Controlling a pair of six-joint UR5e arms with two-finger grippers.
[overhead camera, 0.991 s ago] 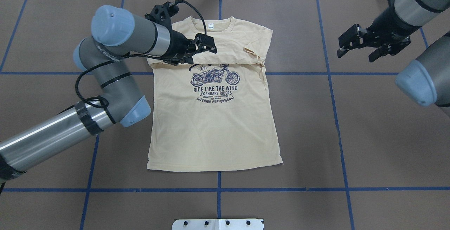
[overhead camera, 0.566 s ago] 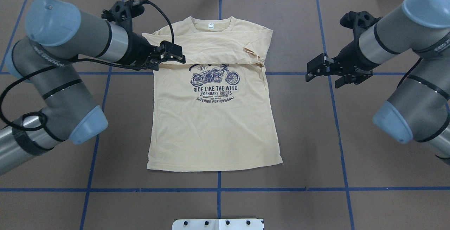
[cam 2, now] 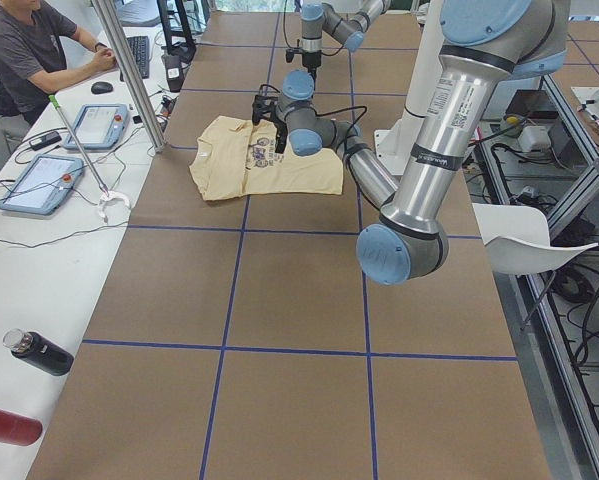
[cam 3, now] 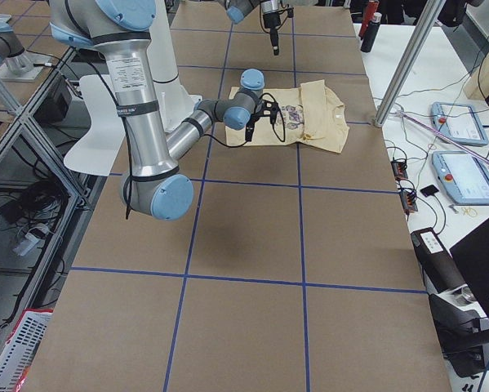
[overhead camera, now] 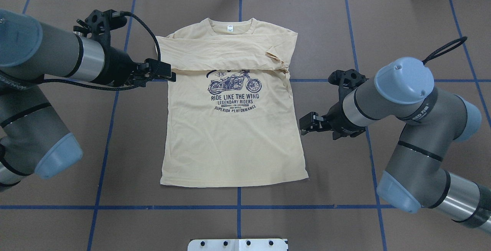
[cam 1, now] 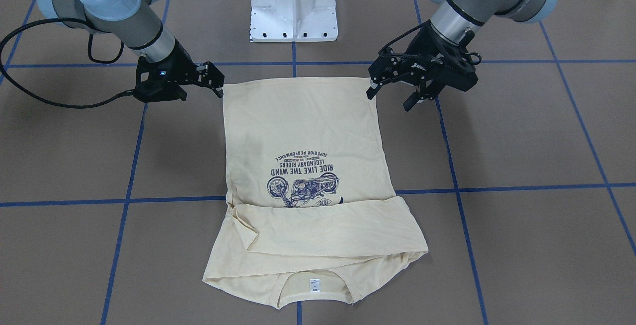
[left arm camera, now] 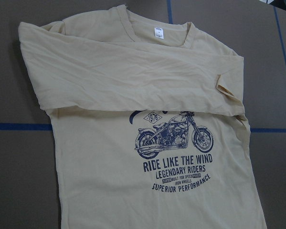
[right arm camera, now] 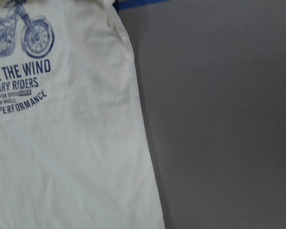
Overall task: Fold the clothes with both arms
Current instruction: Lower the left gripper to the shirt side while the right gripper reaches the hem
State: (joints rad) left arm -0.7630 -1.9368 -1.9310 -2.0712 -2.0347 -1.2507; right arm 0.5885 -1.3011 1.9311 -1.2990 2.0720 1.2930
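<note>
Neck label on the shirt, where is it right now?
In the overhead view the neck label sits at the far, neck end of the T-shirt, just left of the table's centre blue tape line.

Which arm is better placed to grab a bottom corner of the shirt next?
Right, probably. The right pincer hangs by the lower side of the shirt, and its wrist camera shows the fabric close up. The left pincer is up by the folded sleeves, with a wider wrist view, likely higher.
</note>
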